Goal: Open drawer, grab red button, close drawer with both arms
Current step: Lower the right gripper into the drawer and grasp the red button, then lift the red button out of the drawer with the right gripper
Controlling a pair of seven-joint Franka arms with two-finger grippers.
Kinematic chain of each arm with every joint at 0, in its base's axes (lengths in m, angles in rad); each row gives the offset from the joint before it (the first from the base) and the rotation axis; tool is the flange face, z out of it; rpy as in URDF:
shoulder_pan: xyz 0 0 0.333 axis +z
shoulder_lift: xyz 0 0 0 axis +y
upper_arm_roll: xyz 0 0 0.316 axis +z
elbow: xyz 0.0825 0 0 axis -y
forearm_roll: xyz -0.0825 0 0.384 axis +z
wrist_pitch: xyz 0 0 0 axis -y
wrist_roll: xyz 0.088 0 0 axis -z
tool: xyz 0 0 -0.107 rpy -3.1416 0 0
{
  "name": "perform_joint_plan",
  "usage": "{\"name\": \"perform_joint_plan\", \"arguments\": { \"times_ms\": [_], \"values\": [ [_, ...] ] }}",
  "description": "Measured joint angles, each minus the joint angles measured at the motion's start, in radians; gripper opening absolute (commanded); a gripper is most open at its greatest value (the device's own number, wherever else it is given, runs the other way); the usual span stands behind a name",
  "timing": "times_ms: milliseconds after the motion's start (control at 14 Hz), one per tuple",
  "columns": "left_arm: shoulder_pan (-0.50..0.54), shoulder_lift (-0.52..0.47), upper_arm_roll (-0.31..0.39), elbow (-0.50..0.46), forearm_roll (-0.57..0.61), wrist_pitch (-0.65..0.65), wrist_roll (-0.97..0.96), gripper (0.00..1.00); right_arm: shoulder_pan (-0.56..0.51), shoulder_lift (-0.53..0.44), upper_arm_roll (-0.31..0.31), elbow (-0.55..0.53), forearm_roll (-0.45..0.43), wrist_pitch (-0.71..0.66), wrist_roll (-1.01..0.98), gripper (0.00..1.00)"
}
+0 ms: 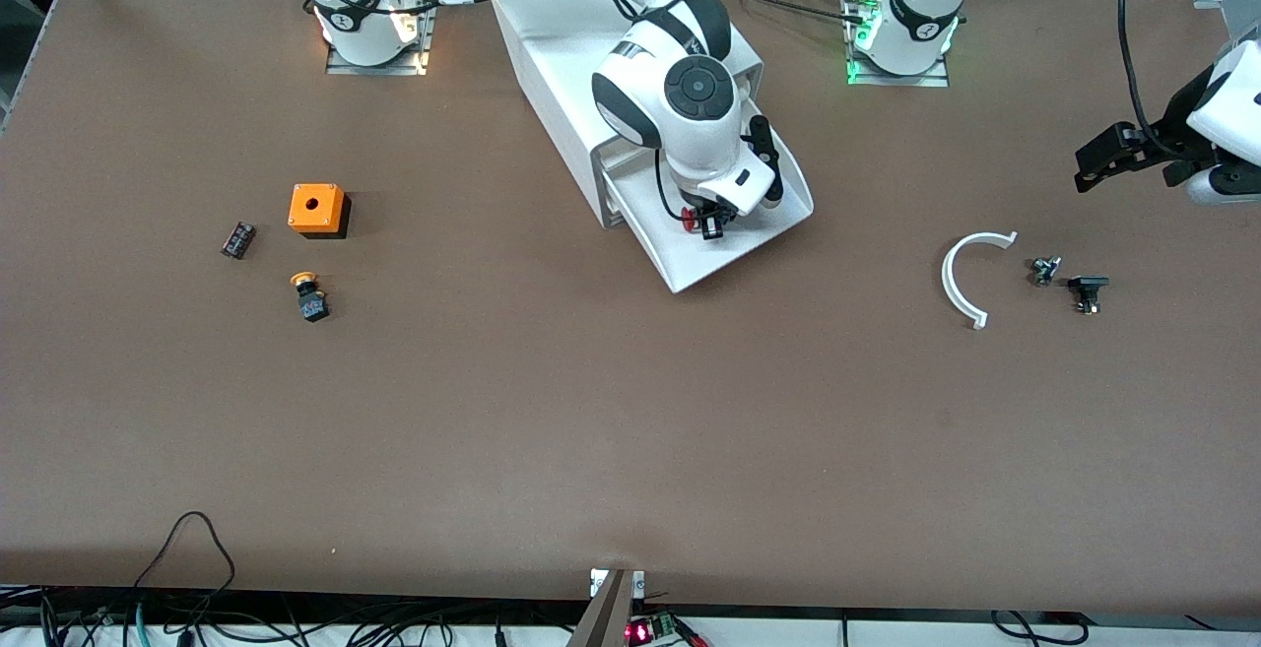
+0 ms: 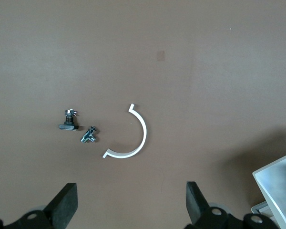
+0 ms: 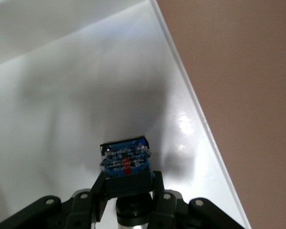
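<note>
The drawer (image 1: 724, 258) stands pulled out of the white cabinet (image 1: 562, 66), toward the front camera. My right gripper (image 1: 711, 224) is down in it, shut on the button (image 1: 693, 220), whose red cap shows beside the fingers. In the right wrist view the black-and-blue body of the button (image 3: 125, 162) sits clamped between the fingers of the right gripper (image 3: 127, 183), over the white floor of the drawer (image 3: 86, 86). My left gripper (image 1: 1092, 162) waits open and holds nothing, in the air at the left arm's end of the table; the left wrist view shows it (image 2: 132, 191) above the white curved strip and two small metal parts.
An orange box with a hole (image 1: 317, 209), a yellow-capped button (image 1: 308, 295) and a small black part (image 1: 237, 239) lie toward the right arm's end. A white curved strip (image 1: 961, 278) and two small metal parts (image 1: 1044, 270) (image 1: 1087, 291) lie near the left gripper.
</note>
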Motion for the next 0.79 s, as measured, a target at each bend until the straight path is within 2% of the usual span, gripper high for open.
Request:
{"name": "perform_joint_plan", "arguments": {
  "times_ms": [286, 643, 786],
  "values": [
    [-0.002, 0.000, 0.000, 0.000, 0.000, 0.000, 0.000, 1.00, -0.033, -0.106, -0.015, -0.003, 0.000, -0.008, 0.053, 0.22],
    [-0.026, 0.037, -0.005, -0.001, 0.000, 0.054, -0.008, 1.00, -0.174, -0.240, -0.016, -0.028, 0.000, -0.059, 0.119, 0.21],
    [-0.050, 0.080, -0.025, -0.006, 0.000, 0.107, -0.090, 1.00, -0.224, -0.275, -0.016, -0.072, 0.000, -0.062, 0.181, 0.22]
  ]
}}
